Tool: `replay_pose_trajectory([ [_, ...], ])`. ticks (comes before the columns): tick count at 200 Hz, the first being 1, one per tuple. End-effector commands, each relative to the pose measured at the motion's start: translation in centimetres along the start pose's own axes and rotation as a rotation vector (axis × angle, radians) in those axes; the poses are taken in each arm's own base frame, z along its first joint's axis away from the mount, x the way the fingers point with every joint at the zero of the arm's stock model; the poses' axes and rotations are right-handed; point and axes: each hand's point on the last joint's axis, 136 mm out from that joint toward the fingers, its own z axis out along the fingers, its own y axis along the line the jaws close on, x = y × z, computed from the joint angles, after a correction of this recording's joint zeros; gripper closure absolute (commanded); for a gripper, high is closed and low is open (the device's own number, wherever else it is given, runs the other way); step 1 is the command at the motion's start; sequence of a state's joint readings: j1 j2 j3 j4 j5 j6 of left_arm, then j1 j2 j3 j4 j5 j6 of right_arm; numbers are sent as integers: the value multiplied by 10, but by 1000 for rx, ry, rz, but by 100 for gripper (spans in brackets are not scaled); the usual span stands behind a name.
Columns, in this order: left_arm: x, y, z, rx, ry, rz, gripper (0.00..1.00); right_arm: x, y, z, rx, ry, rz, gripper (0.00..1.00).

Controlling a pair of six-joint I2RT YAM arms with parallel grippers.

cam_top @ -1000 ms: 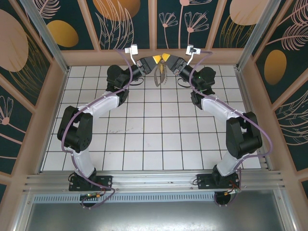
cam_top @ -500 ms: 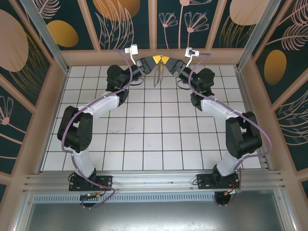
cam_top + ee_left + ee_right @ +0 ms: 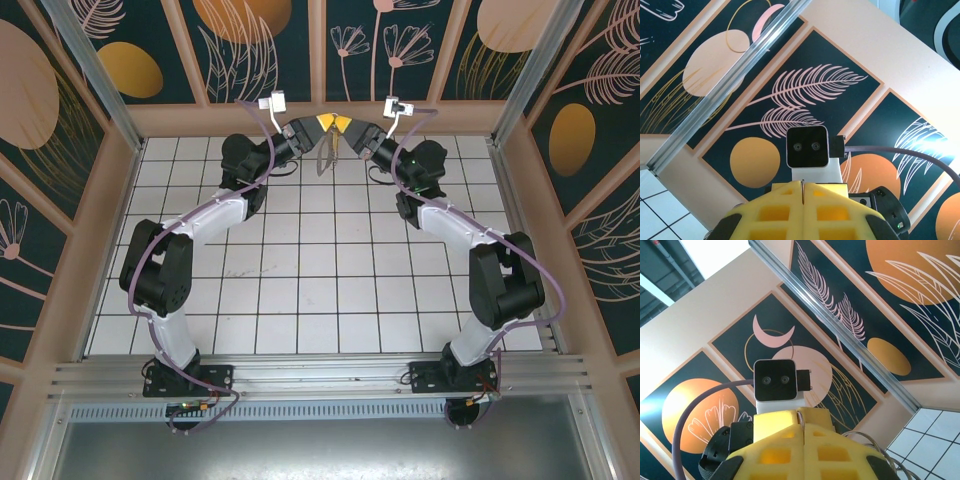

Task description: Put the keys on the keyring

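Both arms reach up at the back centre, fingertips meeting. My left gripper (image 3: 325, 123) is shut, and in the left wrist view (image 3: 803, 186) a thin metal edge is pinched between its yellow fingers. My right gripper (image 3: 344, 124) is shut too, and in the right wrist view (image 3: 802, 416) a thin wire is caught at its tips. The keyring (image 3: 327, 153), a thin grey-beige loop, hangs below the two tips above the tiled floor. Its pale wire loops (image 3: 875, 444) curl out beside the right fingers. The keys are hidden.
The back wall rail (image 3: 320, 118) runs right behind the grippers. White tiled floor (image 3: 320, 260) lies below and in front. The side walls (image 3: 100, 200) and metal posts close in the left and right.
My right gripper has shut against the left gripper's tips. The hanging loop has drawn up a little and hangs closer under the fingertips. The left arm has barely moved.
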State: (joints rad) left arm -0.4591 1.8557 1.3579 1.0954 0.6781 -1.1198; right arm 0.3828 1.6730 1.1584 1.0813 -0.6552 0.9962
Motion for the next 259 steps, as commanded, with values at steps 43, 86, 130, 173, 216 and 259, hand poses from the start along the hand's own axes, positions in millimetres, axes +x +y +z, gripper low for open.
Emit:
replay_pose_trajectory([
  [43,-19,-11,0,-10,35,126,48,-20,-11,-12,3,48,-42,100],
  [86,-23,3,0,-91,138,204,39,-21,-20,-22,-7,178,-85,100],
  [130,-17,10,11,-87,266,248,37,-15,-14,-21,-40,284,-123,100],
  [173,-10,15,20,-52,357,239,41,-12,-8,-20,-61,312,-136,100],
  [216,0,19,19,-23,405,219,47,-8,-5,-17,-66,328,-145,100],
  [259,10,23,14,-8,414,188,47,-9,-3,-15,-67,322,-147,100],
])
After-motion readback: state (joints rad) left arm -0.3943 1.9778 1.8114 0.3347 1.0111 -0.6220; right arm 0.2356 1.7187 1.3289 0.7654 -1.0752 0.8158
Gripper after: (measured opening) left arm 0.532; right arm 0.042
